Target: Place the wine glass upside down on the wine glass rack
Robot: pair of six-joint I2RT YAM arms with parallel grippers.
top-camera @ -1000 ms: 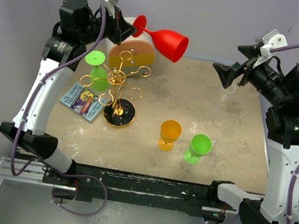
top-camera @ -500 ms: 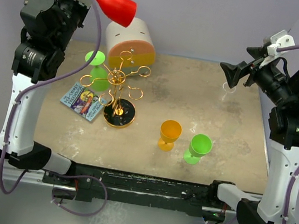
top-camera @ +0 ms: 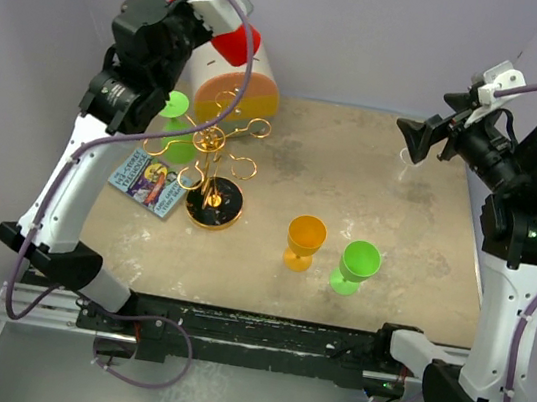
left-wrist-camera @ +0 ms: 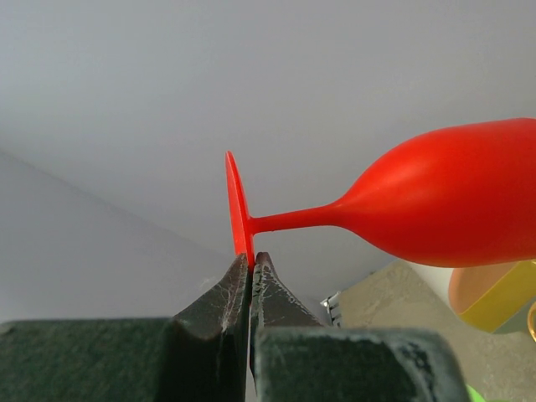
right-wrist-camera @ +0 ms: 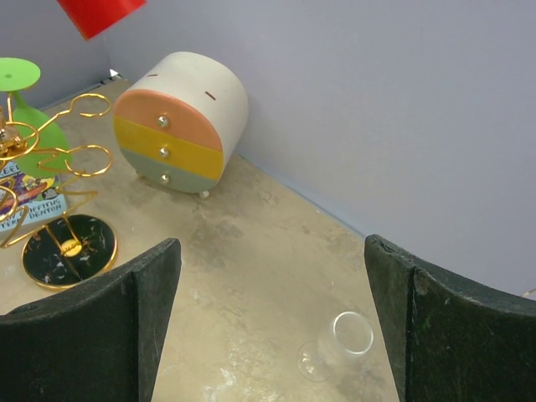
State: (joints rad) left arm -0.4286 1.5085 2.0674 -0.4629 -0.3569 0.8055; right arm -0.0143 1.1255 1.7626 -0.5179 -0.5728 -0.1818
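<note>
My left gripper [top-camera: 193,0] is shut on the rim of the foot of a red wine glass [top-camera: 235,46] and holds it high at the back left, above the cream-and-orange cylinder. In the left wrist view the glass [left-wrist-camera: 452,201] lies sideways, with its foot edge pinched at my gripper [left-wrist-camera: 250,261]. The gold wire rack [top-camera: 214,142] stands on its round black base [top-camera: 215,203] in front of and below the glass, and a green glass [top-camera: 173,111] hangs on it upside down. My right gripper [top-camera: 414,140] is open and empty, high at the back right.
A cream-and-orange cylinder [top-camera: 242,91] lies behind the rack. A colourful book [top-camera: 150,181] lies left of the base. An orange glass [top-camera: 304,239] and a green glass [top-camera: 355,265] stand mid-table. A clear glass [right-wrist-camera: 339,345] stands below my right gripper [right-wrist-camera: 272,327].
My left arm swung the red glass up to the left, then back toward the rack; its bowl now hangs over the cylinder. The right arm barely moved.
</note>
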